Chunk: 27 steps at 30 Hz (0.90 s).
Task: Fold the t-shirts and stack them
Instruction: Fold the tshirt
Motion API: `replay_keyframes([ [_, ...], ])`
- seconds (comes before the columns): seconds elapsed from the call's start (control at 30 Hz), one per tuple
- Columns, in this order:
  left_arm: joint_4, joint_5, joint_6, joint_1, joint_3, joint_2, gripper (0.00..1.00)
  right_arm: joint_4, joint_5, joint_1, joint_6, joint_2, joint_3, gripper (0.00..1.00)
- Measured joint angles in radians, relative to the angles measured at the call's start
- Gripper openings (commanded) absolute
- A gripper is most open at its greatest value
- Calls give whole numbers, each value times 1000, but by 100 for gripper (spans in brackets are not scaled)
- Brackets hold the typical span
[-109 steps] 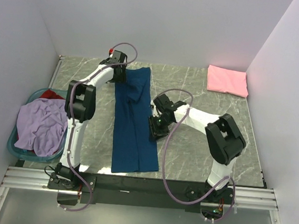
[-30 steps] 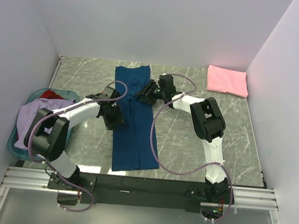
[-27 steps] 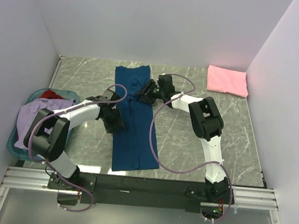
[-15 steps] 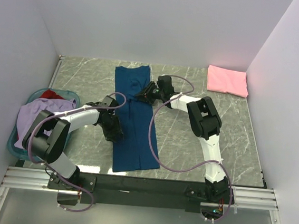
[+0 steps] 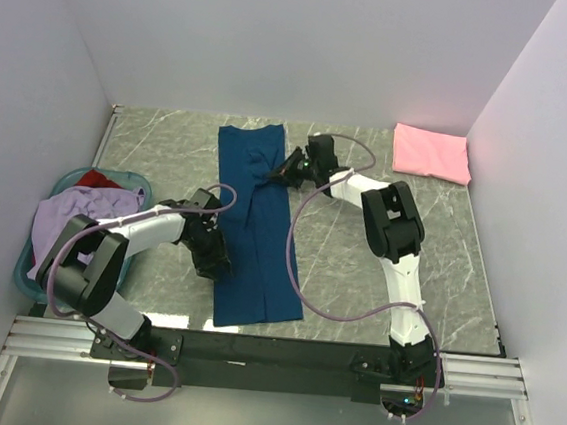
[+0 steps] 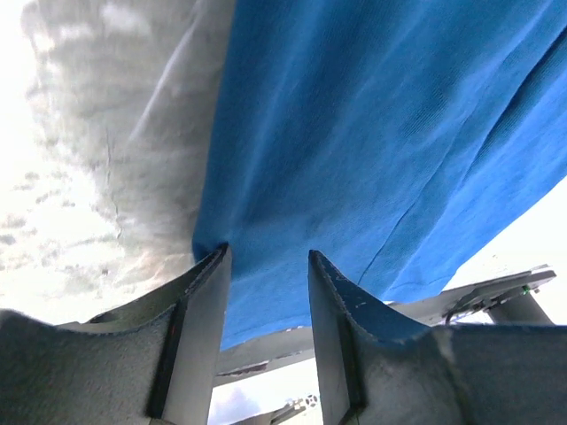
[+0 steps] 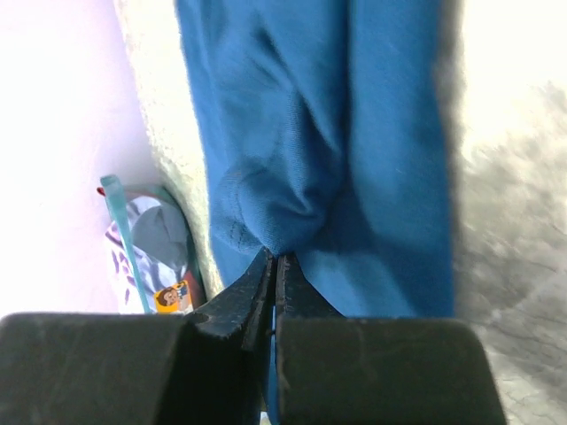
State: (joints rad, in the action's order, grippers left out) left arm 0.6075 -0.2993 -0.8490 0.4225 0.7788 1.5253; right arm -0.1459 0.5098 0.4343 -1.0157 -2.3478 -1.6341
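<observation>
Notes for you at the controls:

- The navy t-shirt (image 5: 257, 232) lies on the counter (image 5: 388, 273) as a long narrow strip. It runs from the far middle toward the near edge.
- Your right pincer (image 7: 273, 258) is at the far part of the strip. Its jaws are pressed together on a small raised pinch of the navy cloth.
- Your left pincer (image 6: 266, 260) is low at the strip's left edge, about three quarters of the way toward the near end. Its jaws stand narrowly apart. One fingertip is at the cloth's border and the other is over the blue. Whether they touch the cloth, you cannot tell.
- The pink t-shirt (image 5: 431, 153) lies folded flat in the far right corner, well apart from both arms.
- The lavender t-shirt (image 5: 78, 236) is heaped in the teal basket (image 5: 24, 275) at the left. The red t-shirt (image 5: 96, 178) shows behind it.
</observation>
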Motion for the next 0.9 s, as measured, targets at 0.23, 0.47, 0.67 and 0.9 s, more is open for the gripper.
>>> replay_keyframes([
  [0.23, 11, -27, 15, 2, -25, -19, 47, 78, 10, -2, 54, -4, -118, 0],
  [0.47, 12, -48, 26, 24, -29, -19, 51, 121, 16, -2, 72, -47, -172, 9],
  [0.67, 25, -53, 29, 31, -29, -26, 54, 169, 16, -2, 92, -106, -214, 23],
  [0.9, 40, -62, 48, 40, -31, -40, 74, 220, 13, -2, 138, -107, -237, 42],
])
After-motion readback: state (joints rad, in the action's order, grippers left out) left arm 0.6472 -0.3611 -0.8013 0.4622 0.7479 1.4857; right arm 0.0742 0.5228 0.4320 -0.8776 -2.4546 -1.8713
